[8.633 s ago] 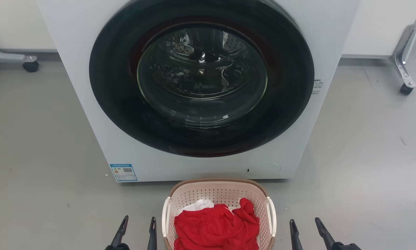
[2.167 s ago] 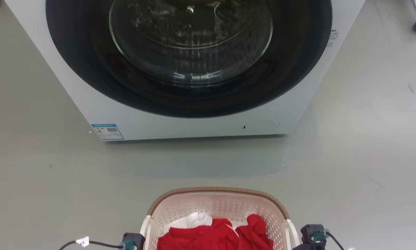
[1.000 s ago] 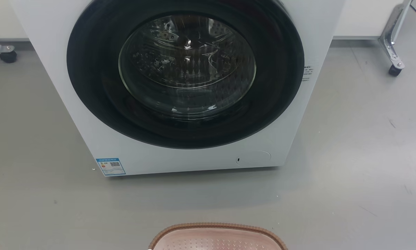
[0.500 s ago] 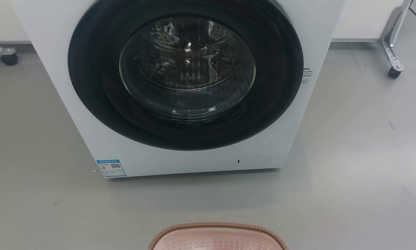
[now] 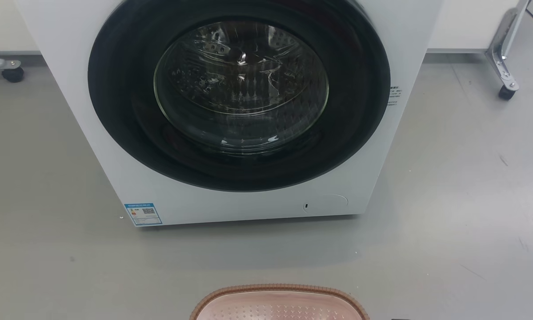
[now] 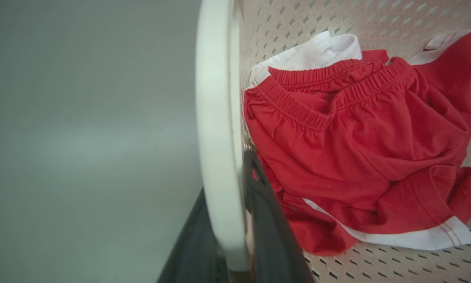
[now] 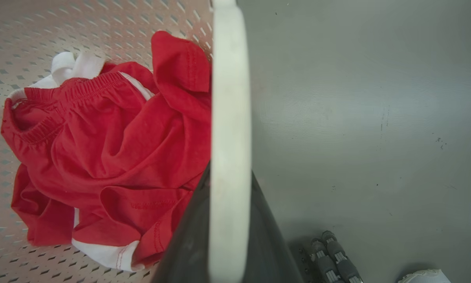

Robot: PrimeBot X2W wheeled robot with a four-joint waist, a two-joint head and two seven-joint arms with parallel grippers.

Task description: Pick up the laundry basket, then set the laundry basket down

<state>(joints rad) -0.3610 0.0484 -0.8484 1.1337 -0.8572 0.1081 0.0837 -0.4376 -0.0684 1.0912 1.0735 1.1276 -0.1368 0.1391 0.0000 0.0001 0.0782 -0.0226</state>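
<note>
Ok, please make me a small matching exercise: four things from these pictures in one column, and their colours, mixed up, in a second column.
Things:
1. laundry basket rim
2. laundry basket handle
3. shorts
4. floor

Colours:
a. red with white trim
b. grey
c. brown
d. plain white

Pairs: 1-c, 2-d, 3-a, 4-b.
</note>
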